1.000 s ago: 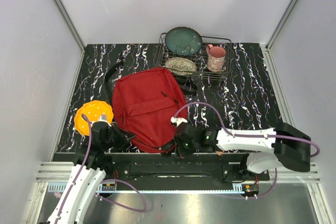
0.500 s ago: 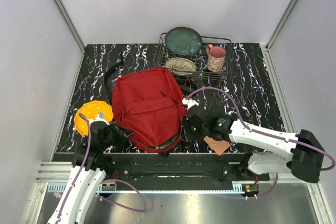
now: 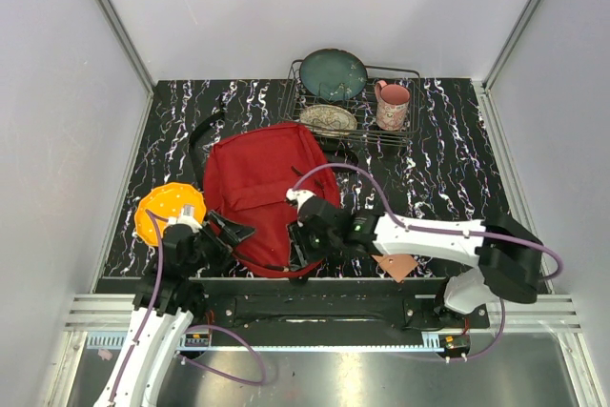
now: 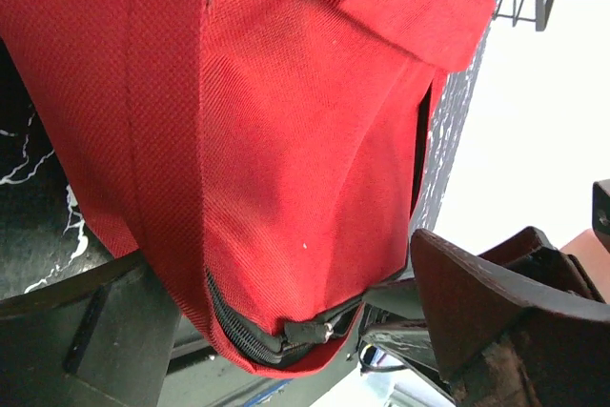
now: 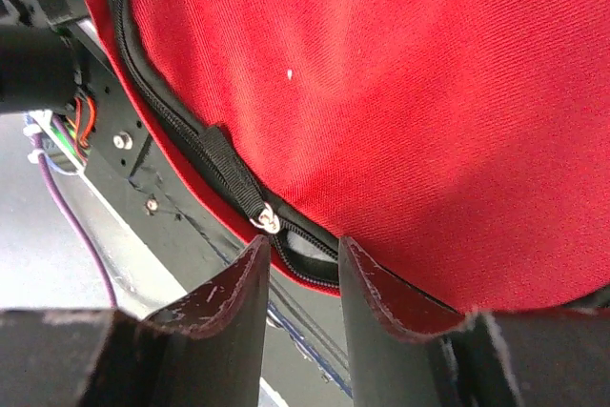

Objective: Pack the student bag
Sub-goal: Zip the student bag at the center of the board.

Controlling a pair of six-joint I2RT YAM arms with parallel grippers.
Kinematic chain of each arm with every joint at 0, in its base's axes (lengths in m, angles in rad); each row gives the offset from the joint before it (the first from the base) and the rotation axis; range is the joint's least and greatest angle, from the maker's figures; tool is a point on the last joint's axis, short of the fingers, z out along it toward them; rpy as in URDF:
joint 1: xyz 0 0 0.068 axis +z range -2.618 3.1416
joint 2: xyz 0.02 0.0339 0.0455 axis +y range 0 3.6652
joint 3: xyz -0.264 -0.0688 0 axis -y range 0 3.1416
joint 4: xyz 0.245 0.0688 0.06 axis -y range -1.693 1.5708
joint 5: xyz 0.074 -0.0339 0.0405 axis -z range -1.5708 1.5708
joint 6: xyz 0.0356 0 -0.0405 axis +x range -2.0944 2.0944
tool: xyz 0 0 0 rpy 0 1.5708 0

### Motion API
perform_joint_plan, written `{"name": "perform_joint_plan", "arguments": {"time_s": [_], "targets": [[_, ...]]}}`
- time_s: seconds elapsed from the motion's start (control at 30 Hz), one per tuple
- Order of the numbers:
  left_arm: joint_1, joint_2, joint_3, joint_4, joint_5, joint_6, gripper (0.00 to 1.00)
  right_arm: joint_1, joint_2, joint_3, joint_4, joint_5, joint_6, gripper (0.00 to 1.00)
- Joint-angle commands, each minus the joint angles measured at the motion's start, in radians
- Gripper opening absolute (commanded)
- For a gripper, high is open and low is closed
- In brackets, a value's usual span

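Room: white walls (image 3: pixel 286 7) box in a black counter (image 3: pixel 448 178) veined with white. I get this overview from the top camera alone.
Student bag: the student bag (image 3: pixel 257 188) lies flat on the counter, left of centre. Its near edge is at the counter's front lip, between my two arms.
Left tool: the left tool (image 3: pixel 227 234) is released, its fingers spread wide at the bag's near left corner. On its wrist camera red fabric fills the span between them. I cannot tell whether either finger touches the cloth.
Right tool: the right tool (image 3: pixel 301 245) is at the bag's near right edge. Its fingers are parted by a narrow gap and grip nothing.
Zipper pull: the zipper pull (image 5: pixel 265 221) sits just beyond the right fingertips on the black zipper line. From above it is too small for me to find.
Hidden: from above, my right arm covers the bag's near right corner. I cannot make out how far the zipper is undone.
Cut off: both wrist cameras crop the bag to a patch of fabric and trim.
From above, far edge: a dish rack (image 3: pixel 405 131) holds a teal plate (image 3: pixel 333 73), a patterned plate (image 3: pixel 327 118) and a pink mug (image 3: pixel 392 105).
Only from above, near the bag: an orange disc (image 3: pixel 167 209) lies just beside the bag's left side. A brown flat piece (image 3: pixel 393 266) is partly under my right arm. A black strap (image 3: pixel 200 135) curls off the bag's far left corner.
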Motion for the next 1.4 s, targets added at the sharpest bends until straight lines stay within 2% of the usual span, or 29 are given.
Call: {"name": "perform_joint_plan", "arguments": {"time_s": [0.0,0.07,0.13,0.37,0.5,0.6,0.63,0.8,1.03,1.37], "targets": [[0.002,0.019,0.023,-0.045,0.062,0.031,0.96,0.059,0.058,0.079,0.043,-0.015,-0.036,0.40],[0.004,0.016,0.017,-0.042,0.067,0.028,0.86,0.093,0.096,0.084,0.043,-0.018,-0.039,0.38],[0.004,0.019,0.011,-0.035,0.067,0.033,0.81,0.136,0.132,0.087,0.031,-0.009,-0.039,0.36],[0.004,0.039,-0.008,0.010,0.065,0.028,0.75,0.191,0.159,0.073,0.014,0.095,-0.027,0.36],[0.004,0.050,-0.006,0.016,0.067,0.033,0.70,0.193,0.086,0.091,-0.018,0.176,-0.039,0.35],[0.004,0.040,-0.012,0.016,0.061,0.030,0.59,0.190,-0.006,0.096,-0.018,0.254,-0.065,0.36],[0.004,0.036,-0.012,0.016,0.056,0.027,0.53,0.188,-0.023,0.102,-0.024,0.270,-0.073,0.36],[0.002,0.028,-0.017,0.016,0.050,0.018,0.42,0.144,0.026,0.148,-0.023,0.270,-0.094,0.36],[0.002,0.022,-0.019,0.016,0.047,0.018,0.38,0.110,0.149,0.191,0.015,0.161,-0.117,0.37],[0.001,0.005,-0.026,0.014,0.044,0.001,0.38,0.113,0.179,0.147,0.108,-0.015,-0.130,0.41]]}}
